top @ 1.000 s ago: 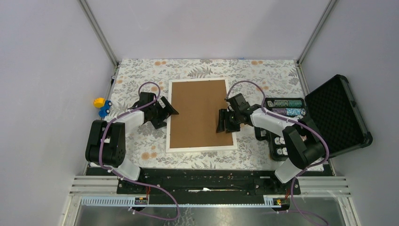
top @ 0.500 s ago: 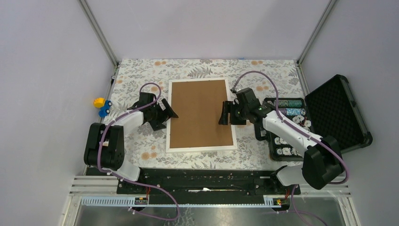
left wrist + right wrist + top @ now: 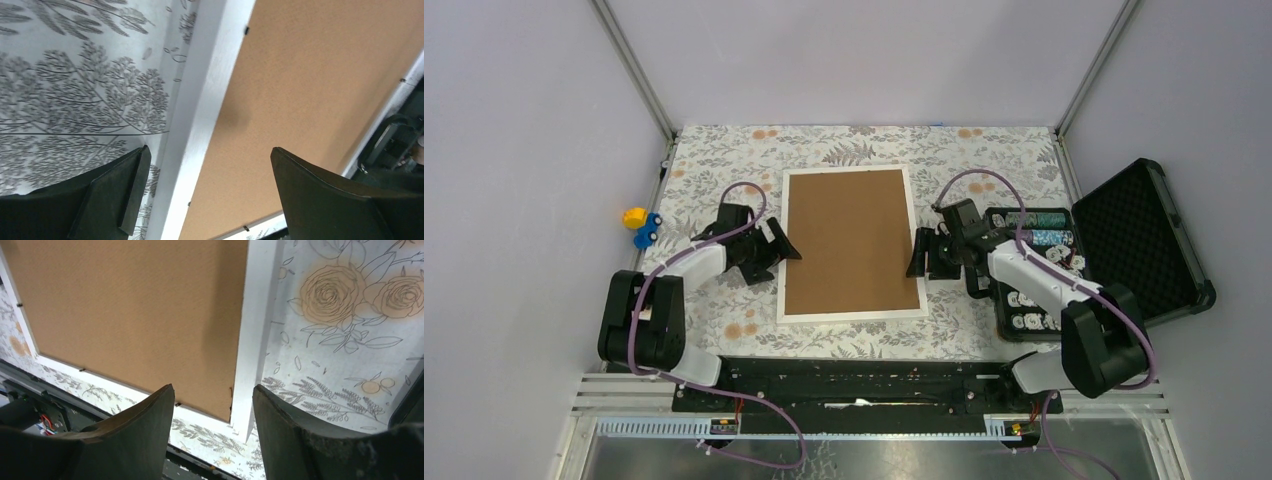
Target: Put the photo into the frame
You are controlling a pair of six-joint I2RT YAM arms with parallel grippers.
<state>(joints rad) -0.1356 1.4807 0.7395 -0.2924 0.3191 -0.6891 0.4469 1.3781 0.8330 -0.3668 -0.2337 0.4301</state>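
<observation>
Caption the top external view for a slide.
Open left gripper and right gripper poised at opposite long edges of the white frame, its brown backing board facing up.

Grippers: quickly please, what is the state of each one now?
Left gripper: open, holding nothing, at the frame's left edge.
Right gripper: open, holding nothing, at the frame's right edge.

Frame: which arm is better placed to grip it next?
Left, probably: the left gripper hangs open wide astride the left rail of the frame; the right gripper straddles the right rail with narrower jaws.
</observation>
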